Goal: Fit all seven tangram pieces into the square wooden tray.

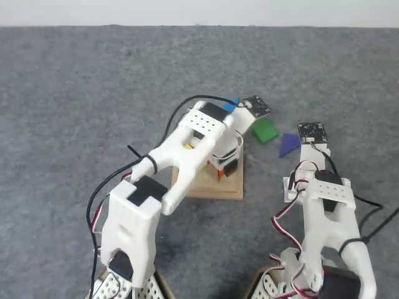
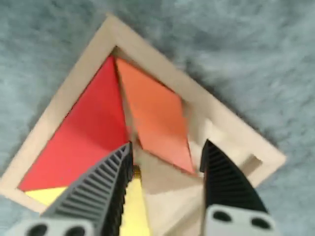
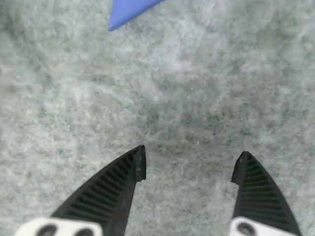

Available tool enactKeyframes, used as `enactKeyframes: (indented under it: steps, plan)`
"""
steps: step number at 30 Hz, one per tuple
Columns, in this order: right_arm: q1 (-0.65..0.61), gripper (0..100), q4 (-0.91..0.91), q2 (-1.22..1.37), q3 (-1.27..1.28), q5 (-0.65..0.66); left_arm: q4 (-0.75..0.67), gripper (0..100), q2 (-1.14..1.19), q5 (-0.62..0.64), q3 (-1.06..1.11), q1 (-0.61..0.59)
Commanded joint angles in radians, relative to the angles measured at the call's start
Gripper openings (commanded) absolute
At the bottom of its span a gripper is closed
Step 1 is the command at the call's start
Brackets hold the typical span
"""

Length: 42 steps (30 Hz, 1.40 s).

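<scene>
Left gripper [image 2: 167, 152] hangs low over the wooden tray [image 2: 64, 98] at mid-table. Jaws partly open, nothing gripped. In the tray, a red triangle [image 2: 83, 132] and an orange piece [image 2: 155, 118] lie edge to edge, with a yellow piece [image 2: 44, 195] against the red.

Right gripper [image 3: 189, 164] is over grey carpet [image 1: 75, 93] right of the tray, jaws wide and empty. A blue piece [image 3: 129, 10] lies near its tips, not touching. A green piece [image 1: 264, 131] sits between the blue piece and the tray.
</scene>
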Motion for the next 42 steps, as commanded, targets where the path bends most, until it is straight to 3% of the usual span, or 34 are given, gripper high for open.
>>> enactKeyframes:
  steps: [1, 17, 29, 36, 42]
  plan:
    - [-0.012, 29.2, -0.019, -0.030, -0.008, 0.009, -0.029, 23, -0.006, -0.029, -0.021, -0.043]
    - [-0.013, 29.2, -0.019, -0.030, -0.006, 0.009, -0.095, 23, 0.049, -0.028, -0.039, 0.075]
    - [-0.013, 29.2, -0.019, -0.030, -0.006, 0.009, 0.250, 22, 0.319, -0.032, -0.427, 0.068]
    - [-0.013, 29.2, -0.019, -0.030, -0.006, 0.009, 0.361, 11, 0.443, -0.008, -0.613, 0.064]
    - [-0.013, 29.2, -0.019, -0.030, -0.006, 0.009, 0.370, 1, 0.465, 0.044, -0.745, 0.066]
